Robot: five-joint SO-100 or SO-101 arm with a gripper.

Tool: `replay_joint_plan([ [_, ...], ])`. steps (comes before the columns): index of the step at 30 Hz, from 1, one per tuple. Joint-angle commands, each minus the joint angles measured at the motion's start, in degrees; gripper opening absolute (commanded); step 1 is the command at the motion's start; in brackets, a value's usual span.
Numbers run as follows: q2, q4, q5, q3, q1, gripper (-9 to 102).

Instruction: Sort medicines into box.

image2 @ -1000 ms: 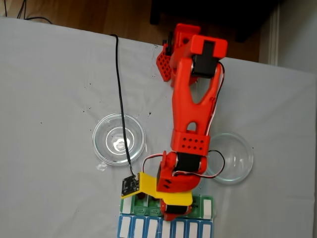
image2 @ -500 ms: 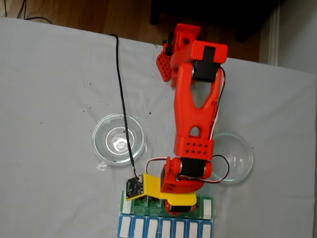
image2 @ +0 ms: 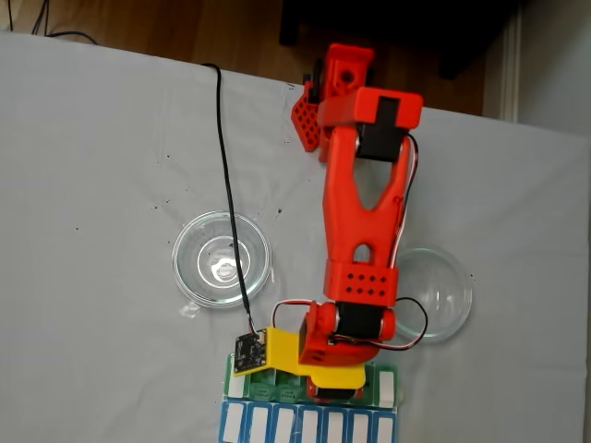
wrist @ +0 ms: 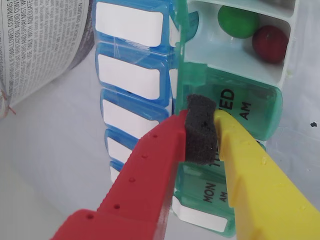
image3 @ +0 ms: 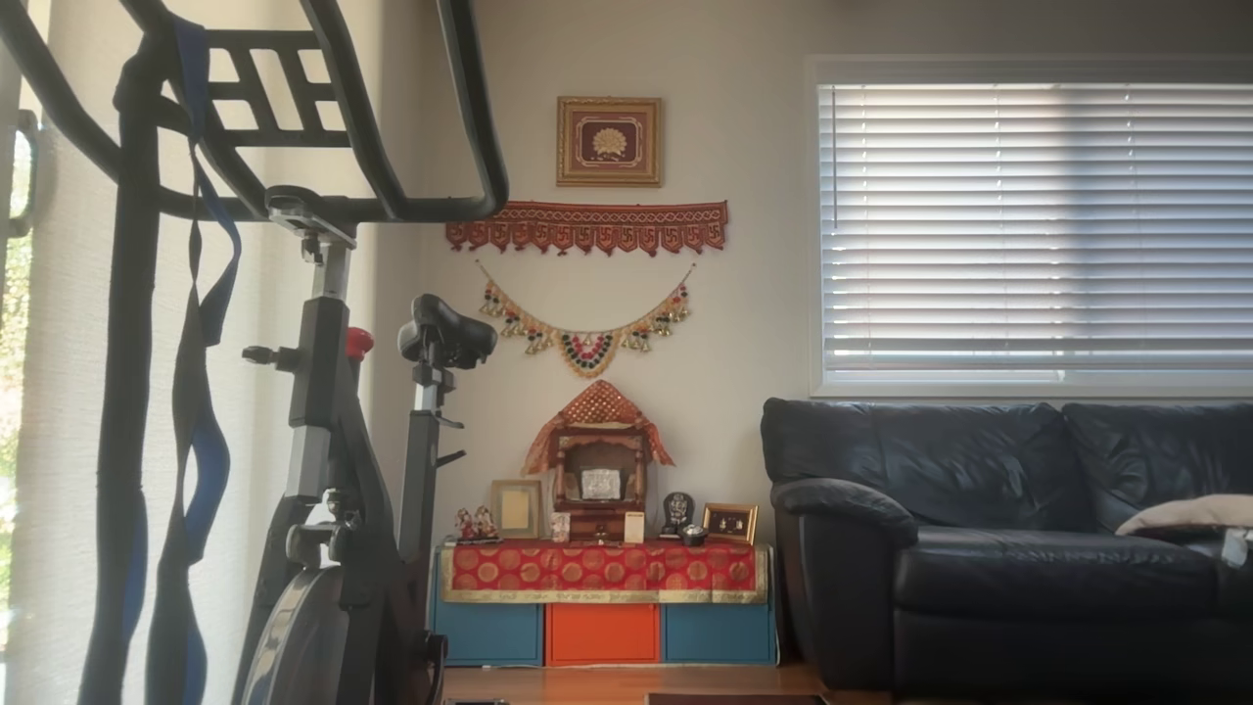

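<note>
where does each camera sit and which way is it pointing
Wrist view: rides on the arm, looking down past the shut end effector at the green box.
Fixed view: above, looking down at the table and red arm.
Other view: low in a room, facing a sofa; no arm.
Wrist and fixed views share the box.

tabletop [image2: 92,185]: white cloth | glass dishes: left [image2: 222,258] and right [image2: 434,293], well apart | blue organiser [image2: 308,425]: at bottom edge, lids shut | black cable [image2: 224,185]: crosses left dish | room: exercise bike [image3: 333,441], black sofa [image3: 1008,539], window blinds [image3: 1038,220]
</note>
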Motion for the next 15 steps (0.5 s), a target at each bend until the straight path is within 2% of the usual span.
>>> replay_joint_plan([
  [1, 1.93, -0.35, 0.53, -1.32, -0.09, 1],
  [5, 7.56, -3.08, -0.35, 2.29, 0.62, 1],
  [9, 18.98, -16.17, 0.79, 15.64, 0.35, 1],
  [15, 30.5, -29.27, 4.22, 26.63, 1.32, 1],
])
